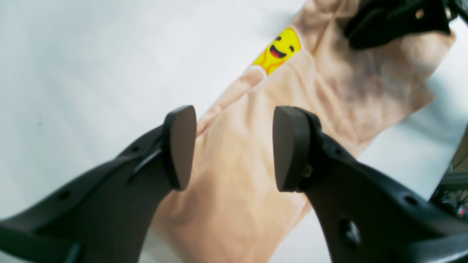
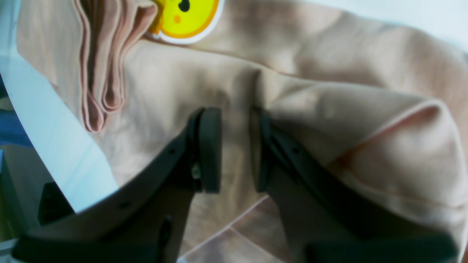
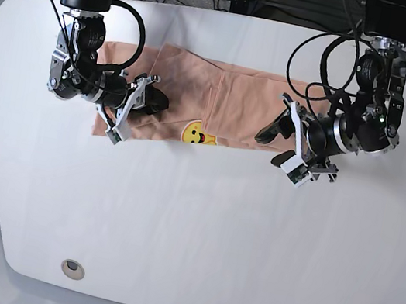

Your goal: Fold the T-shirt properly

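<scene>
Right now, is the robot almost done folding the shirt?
About halfway, it seems. The T-shirt already lies in a long narrow strip, smiley showing. The right gripper sits low on one end, slightly open; the left gripper hovers open. Folding the strip shorter remains.

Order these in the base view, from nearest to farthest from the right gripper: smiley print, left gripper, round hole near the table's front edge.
1. Smiley print, just beside the right gripper.
2. Left gripper, across the T-shirt.
3. Round hole, front edge; clearly farther.
</scene>
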